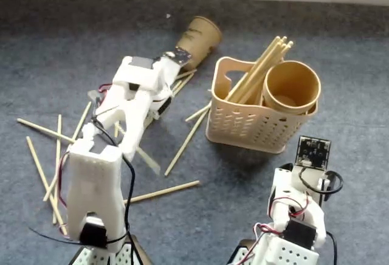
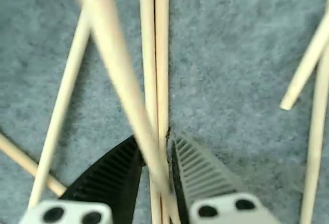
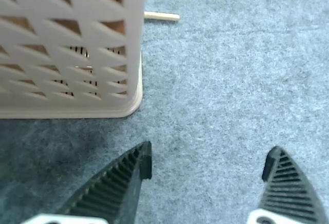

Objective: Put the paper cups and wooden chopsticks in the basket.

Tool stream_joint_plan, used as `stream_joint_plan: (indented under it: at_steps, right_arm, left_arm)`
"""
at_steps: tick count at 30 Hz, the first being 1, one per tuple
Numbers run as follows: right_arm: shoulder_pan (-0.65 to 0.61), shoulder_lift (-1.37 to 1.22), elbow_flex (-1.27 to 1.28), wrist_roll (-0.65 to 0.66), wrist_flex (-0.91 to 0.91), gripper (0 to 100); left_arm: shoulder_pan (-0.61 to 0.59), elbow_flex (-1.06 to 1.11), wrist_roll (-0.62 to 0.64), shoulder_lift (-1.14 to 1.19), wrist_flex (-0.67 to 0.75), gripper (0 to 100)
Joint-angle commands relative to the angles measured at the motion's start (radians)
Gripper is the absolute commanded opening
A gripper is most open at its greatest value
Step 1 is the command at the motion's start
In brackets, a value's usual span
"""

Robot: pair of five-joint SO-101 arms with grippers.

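Right of centre on the grey carpet (image 1: 340,52), your basket (image 1: 243,125) already holds 1 paper cup (image 1: 290,86) and a chopstick bundle (image 1: 261,70). A 2nd cup (image 1: 200,34) lies on its side just past the left gripper (image 2: 154,137), whose jaws are pinched narrow on loose chopsticks (image 2: 162,54) running lengthwise between them; the basket sits to that gripper's right. Your right gripper (image 3: 209,158) gapes wide, holding nothing, beside the basket wall.

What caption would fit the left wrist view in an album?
Left arm's fingers pinch wooden chopsticks over grey carpet.
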State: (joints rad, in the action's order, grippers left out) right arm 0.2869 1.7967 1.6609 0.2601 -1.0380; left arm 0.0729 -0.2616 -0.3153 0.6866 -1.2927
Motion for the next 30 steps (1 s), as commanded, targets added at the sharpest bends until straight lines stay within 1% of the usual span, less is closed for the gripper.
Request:
stream_joint_plan:
  at_steps: [1,3,8,14,18,21,25,28,30]
  right_arm:
    - [-0.007,0.005,0.082,0.015,0.024,33.6]
    - [-0.007,0.005,0.082,0.015,0.024,33.6]
    - [-0.007,0.005,0.082,0.015,0.024,33.6]
    - [-0.005,0.005,0.082,0.015,0.024,33.6]
    - [-0.004,0.005,0.082,0.015,0.024,33.6]
    - [-0.004,0.005,0.082,0.015,0.024,33.6]
    - [-0.004,0.005,0.082,0.015,0.024,33.6]
    - [-0.005,0.005,0.082,0.015,0.024,33.6]
    - [-0.005,0.005,0.082,0.015,0.024,33.6]
  left_arm:
    - [-0.019,-0.021,0.006,-0.007,0.002,0]
    - [-0.018,-0.035,0.009,-0.015,-0.005,0]
    - [-0.019,-0.091,0.009,-0.090,-0.106,0]
    - [0.005,-0.196,0.009,-0.303,-0.253,0]
    - [0.048,-0.269,0.009,-0.449,-0.368,0]
    - [0.090,-0.295,0.009,-0.532,-0.422,0]
    - [0.127,-0.295,0.012,-0.628,-0.433,0]
    - [0.153,-0.297,0.055,-0.688,-0.420,0]
    - [0.176,-0.297,0.075,-0.725,-0.374,0]
